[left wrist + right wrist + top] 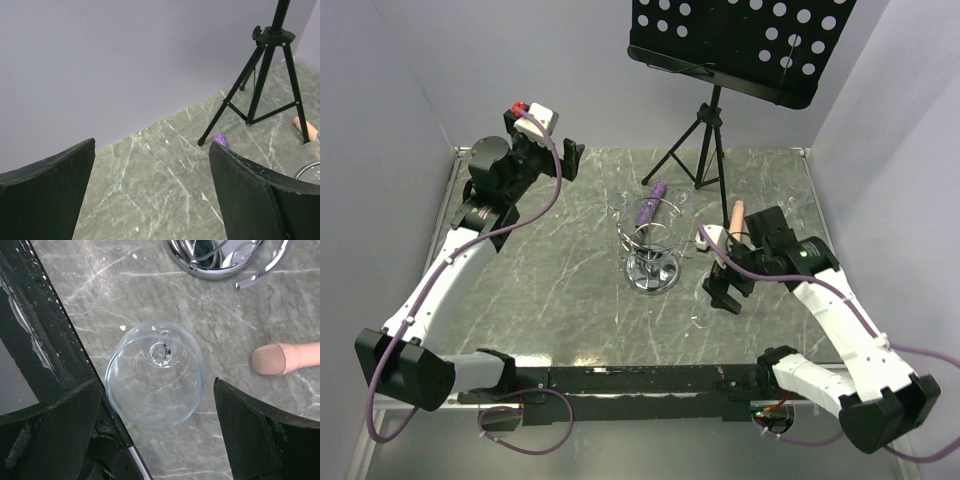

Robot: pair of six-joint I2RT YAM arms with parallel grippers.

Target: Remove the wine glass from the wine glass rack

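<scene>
The wine glass rack (653, 262), shiny chrome wire on a round disc base, stands mid-table; its base (215, 260) shows at the top of the right wrist view. A clear wine glass (155, 377) stands on the table just right of the rack, seen from straight above, faint in the top view (704, 305). My right gripper (157, 385) hovers over it, open, with both fingers apart from the glass. More clear glass shows among the rack's upper loops (642, 225). My left gripper (565, 155) is raised at the back left, open (152, 145) and empty.
A black tripod music stand (705, 140) stands at the back. A purple glittery stick (650, 203) lies behind the rack. A peach stick (287, 357) lies to the rack's right, close to my right fingers. Walls close in on the left, back and right.
</scene>
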